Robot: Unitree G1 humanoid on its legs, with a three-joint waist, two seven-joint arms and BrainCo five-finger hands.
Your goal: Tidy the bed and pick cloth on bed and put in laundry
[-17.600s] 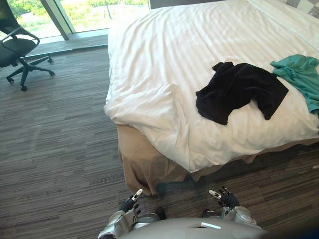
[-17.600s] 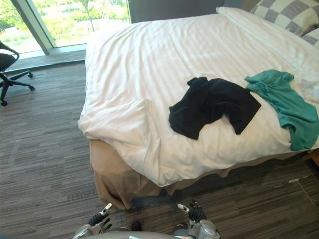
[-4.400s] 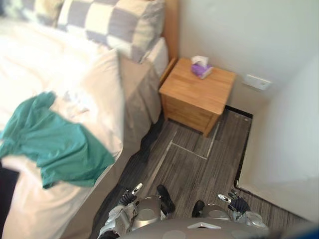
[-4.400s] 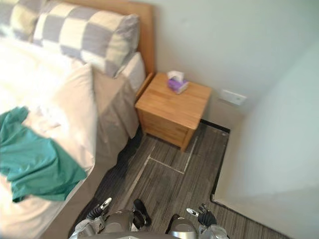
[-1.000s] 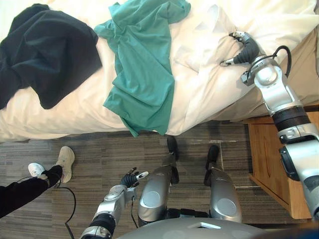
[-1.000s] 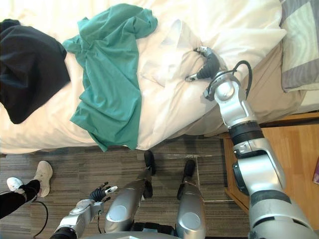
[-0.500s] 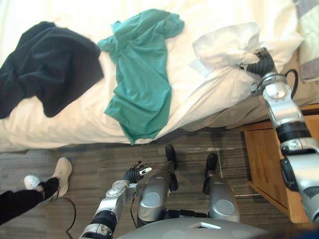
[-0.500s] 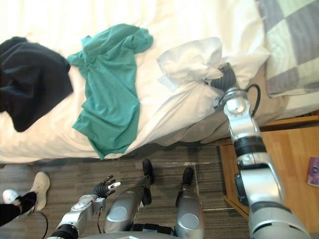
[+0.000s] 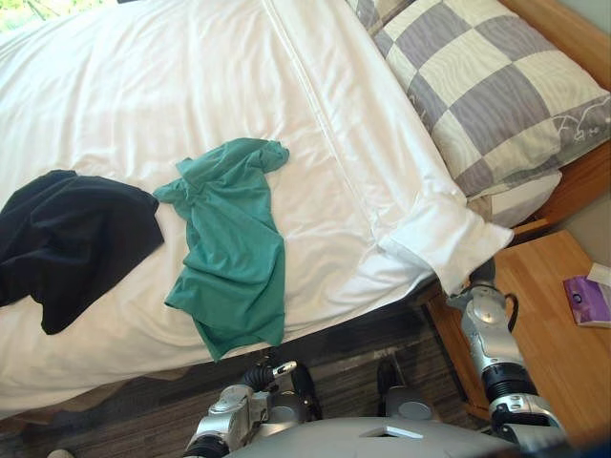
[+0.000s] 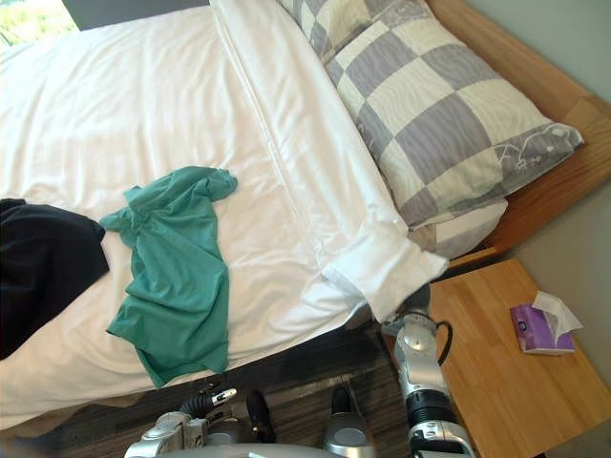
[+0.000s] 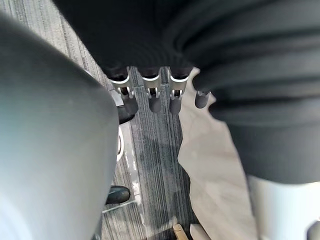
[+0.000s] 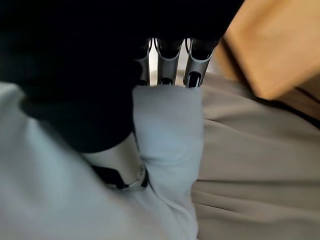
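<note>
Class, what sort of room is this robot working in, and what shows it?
Most likely a bedroom, perhaps in a hotel: a large bed with a white duvet, a checked pillow, and a wooden bedside table holding a tissue box.

Purple tissue box (image 10: 537, 339) sits on wooden nightstand (image 10: 492, 386) near checked pillow (image 10: 430, 114).

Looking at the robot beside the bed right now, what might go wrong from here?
1. The right hand is curled on the duvet corner at the edge of the bed; a harder pull might drag the duvet askew and slide the green shirt and black garment lying on it toward the floor.
2. That arm sits between the bed and the nightstand, so a swing could bump it and its tissue box.
The left hand hangs idle.
</note>
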